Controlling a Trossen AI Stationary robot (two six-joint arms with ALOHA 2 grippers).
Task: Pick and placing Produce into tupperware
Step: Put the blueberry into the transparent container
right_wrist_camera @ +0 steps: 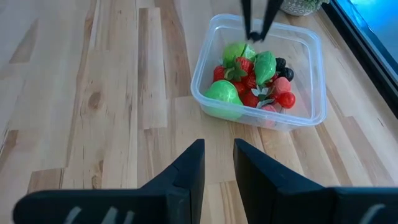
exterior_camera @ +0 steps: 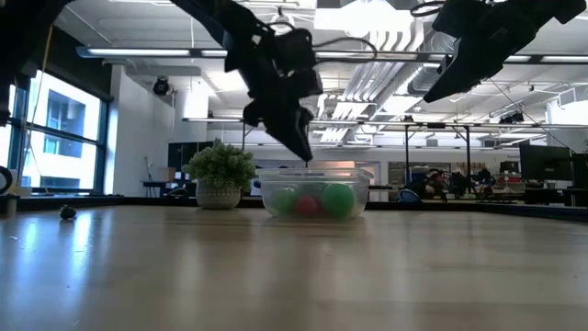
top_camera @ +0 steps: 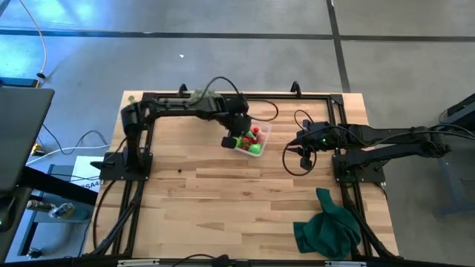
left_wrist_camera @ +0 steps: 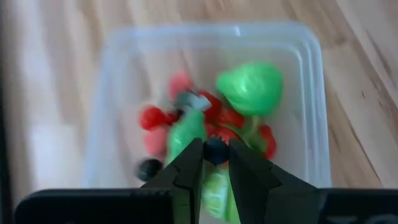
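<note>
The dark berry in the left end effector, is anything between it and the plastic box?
Nothing visible. The left end effector pinches a dark berry right above the open plastic box, with only the other fruit lying inside below it.

My wooden table (top_camera: 223, 200) carries the tupperware (top_camera: 261, 137) under my left gripper (top_camera: 231, 140), a green cloth (top_camera: 326, 230) in front of my right
</note>
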